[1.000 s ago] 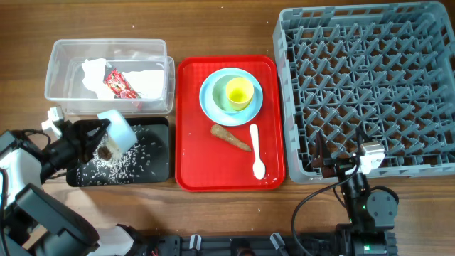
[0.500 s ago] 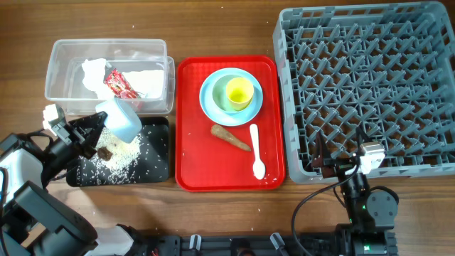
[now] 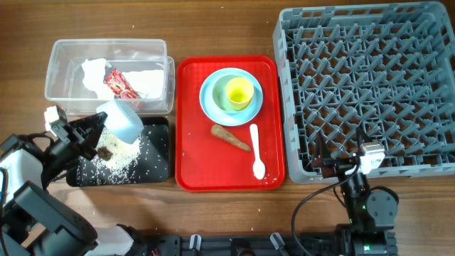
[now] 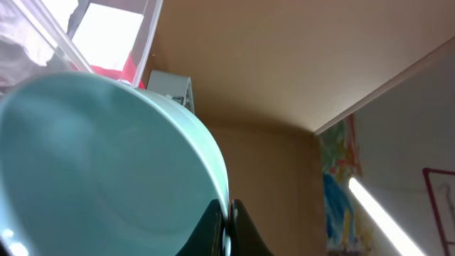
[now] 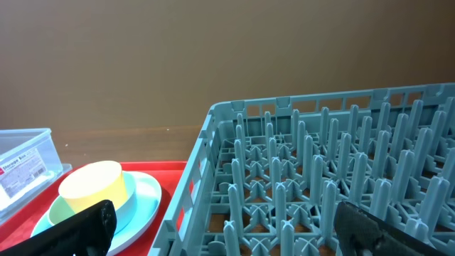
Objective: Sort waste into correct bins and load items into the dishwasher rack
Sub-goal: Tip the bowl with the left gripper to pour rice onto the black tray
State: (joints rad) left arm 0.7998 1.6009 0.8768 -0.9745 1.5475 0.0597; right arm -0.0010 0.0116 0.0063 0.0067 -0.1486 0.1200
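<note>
My left gripper (image 3: pixel 100 130) is shut on the rim of a small light-blue bowl (image 3: pixel 121 121), which hangs tipped on its side over the black tray (image 3: pixel 158 167). In the left wrist view the bowl (image 4: pixel 99 163) fills the left, its rim pinched between my fingertips (image 4: pixel 245 235). White rice crumbs (image 3: pixel 122 155) and a brown piece (image 3: pixel 105 152) lie in that tray. The clear tub (image 3: pixel 64 50) holds a white tissue (image 3: pixel 92 72) and a red wrapper (image 3: pixel 119 84). My right gripper (image 3: pixel 334 165) is open and empty at the dishwasher rack's (image 3: pixel 370 85) front-left corner.
The red serving tray (image 3: pixel 192 163) carries a light-blue plate (image 3: pixel 210 107) with a yellow cup (image 3: pixel 238 92) on it, a brown stick-like food piece (image 3: pixel 229 136) and a white spoon (image 3: pixel 257 151). The right wrist view shows the rack's pegs (image 5: pixel 313 192) and the cup (image 5: pixel 92 186).
The left gripper has lifted and tilted the bowl back toward the clear tub. Rice that was scattered thinly now lies in a thicker heap on the black tray. The right arm has not moved.
</note>
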